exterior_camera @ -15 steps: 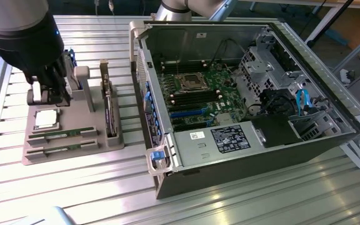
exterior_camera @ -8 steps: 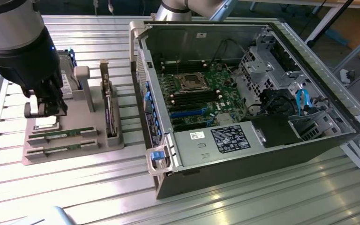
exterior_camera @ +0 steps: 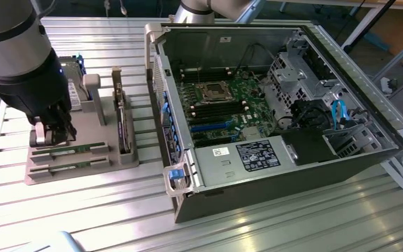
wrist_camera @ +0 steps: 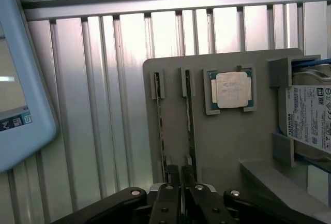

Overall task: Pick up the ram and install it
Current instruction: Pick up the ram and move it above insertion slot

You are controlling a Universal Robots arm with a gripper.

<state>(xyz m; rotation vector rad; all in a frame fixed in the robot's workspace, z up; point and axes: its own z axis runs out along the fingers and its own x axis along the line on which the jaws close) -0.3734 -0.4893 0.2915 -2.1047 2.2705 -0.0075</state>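
Two thin green ram sticks stand on edge in slots of a grey parts holder (exterior_camera: 82, 176) at the exterior view's left. My gripper (exterior_camera: 51, 140) is still above the holder, near the end of the farther stick, the ram (exterior_camera: 79, 148). In the wrist view that ram (wrist_camera: 191, 125) runs toward the right finger of my gripper (wrist_camera: 182, 182), whose fingers stand close together with nothing between them. The ram still sits in its slot. The second stick (wrist_camera: 161, 131) lies parallel beside it, also free of the fingers.
The holder also carries a square silver processor chip (wrist_camera: 231, 90), a hard drive (wrist_camera: 310, 120) and an upright dark expansion card (exterior_camera: 122, 121). An open computer case (exterior_camera: 187, 184) lies at the exterior view's right, its motherboard (exterior_camera: 222, 107) exposed. A light-blue screen (wrist_camera: 20, 94) stands beside the holder.
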